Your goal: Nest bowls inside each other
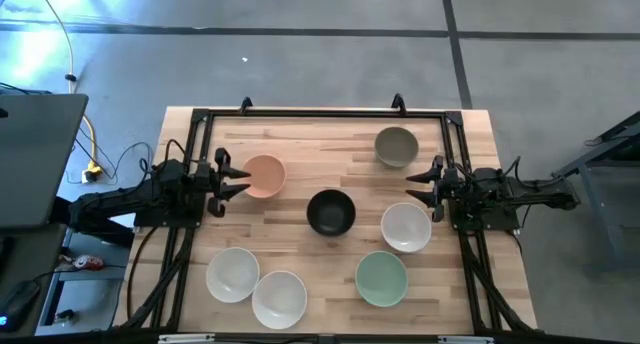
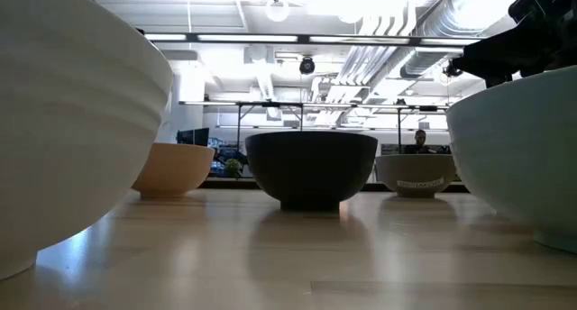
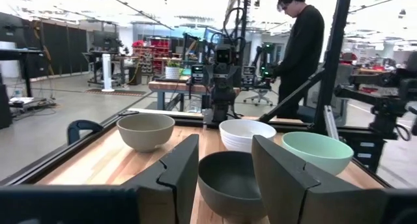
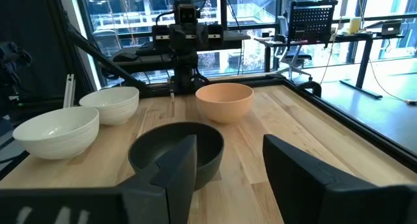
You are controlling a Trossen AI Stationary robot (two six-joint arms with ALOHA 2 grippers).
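Seven bowls stand apart on the wooden table [image 1: 300,144], each on its base. They are a peach-orange bowl [image 1: 264,176], an olive-grey bowl [image 1: 396,147], a black bowl [image 1: 331,212], a mint green bowl [image 1: 382,278] and three white bowls [image 1: 406,227] [image 1: 233,274] [image 1: 279,298]. My left gripper [image 1: 240,179] stands open at the table's left side, its fingertips by the peach-orange bowl's left rim, and holds nothing. My right gripper [image 1: 418,184] stands open at the right side, between the olive-grey bowl and a white one, also with nothing in it. Both point level toward the black bowl [image 3: 231,182] [image 4: 176,152].
A black metal frame [image 1: 320,114] runs along the table's far edge and down both sides. A person [image 3: 303,48] stands beyond the table's right side, in the room. There is bare wood around the black bowl and along the far edge.
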